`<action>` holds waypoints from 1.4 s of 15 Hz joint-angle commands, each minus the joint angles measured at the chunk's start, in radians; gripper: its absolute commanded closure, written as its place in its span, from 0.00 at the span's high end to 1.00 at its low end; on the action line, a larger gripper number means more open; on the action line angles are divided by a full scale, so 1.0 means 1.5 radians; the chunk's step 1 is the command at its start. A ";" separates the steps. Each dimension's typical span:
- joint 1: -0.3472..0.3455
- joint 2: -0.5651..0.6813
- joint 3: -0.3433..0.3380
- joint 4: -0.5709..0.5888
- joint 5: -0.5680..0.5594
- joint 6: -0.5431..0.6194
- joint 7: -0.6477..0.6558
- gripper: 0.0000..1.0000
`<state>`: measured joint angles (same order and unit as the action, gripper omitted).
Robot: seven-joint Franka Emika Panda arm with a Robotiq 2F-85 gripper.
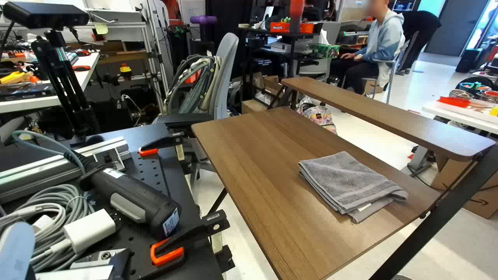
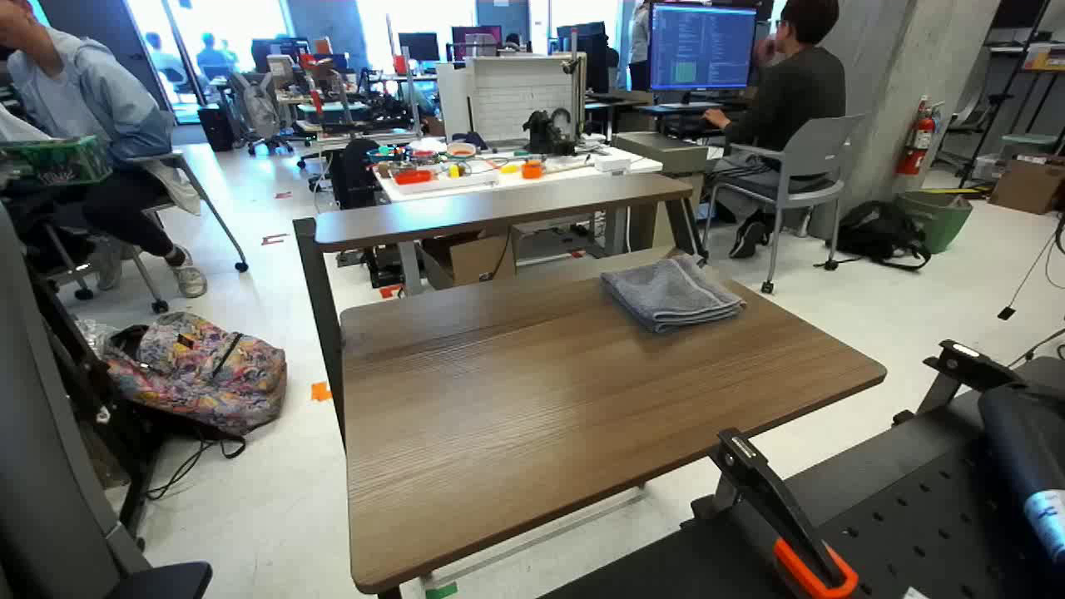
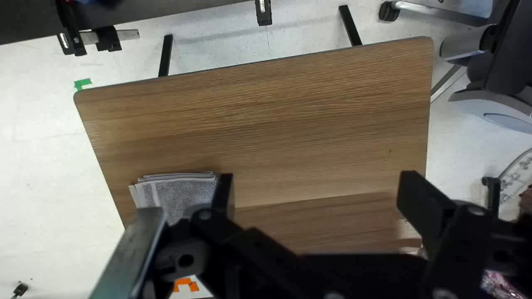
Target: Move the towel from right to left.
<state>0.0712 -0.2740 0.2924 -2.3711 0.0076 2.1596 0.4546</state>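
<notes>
One grey towel [image 1: 346,181] lies folded on one brown table [image 1: 253,159]; two fingers [image 3: 422,211] stand wide apart

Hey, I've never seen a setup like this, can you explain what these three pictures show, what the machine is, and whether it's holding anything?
This is a robot arm. The part you can see clearly is its end effector, the grasping part, dark at the bottom of the wrist view. A camera on the wrist took that picture, looking down. Both exterior views come from cameras standing outside the robot, showing the same wooden table from different places. A raised shelf runs along one side. On the table lies a grey folded towel, partly hidden behind the end effector in the wrist view. Nothing is held: the fingers stand wide apart, with wood showing between them.
</notes>
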 commanded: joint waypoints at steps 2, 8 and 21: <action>0.014 0.001 -0.013 0.001 -0.004 -0.001 0.003 1.00; 0.014 0.001 -0.013 0.001 -0.004 -0.001 0.003 1.00; -0.038 0.144 -0.035 0.069 -0.077 0.140 0.157 1.00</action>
<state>0.0424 -0.1996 0.2618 -2.3496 -0.0350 2.2870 0.5872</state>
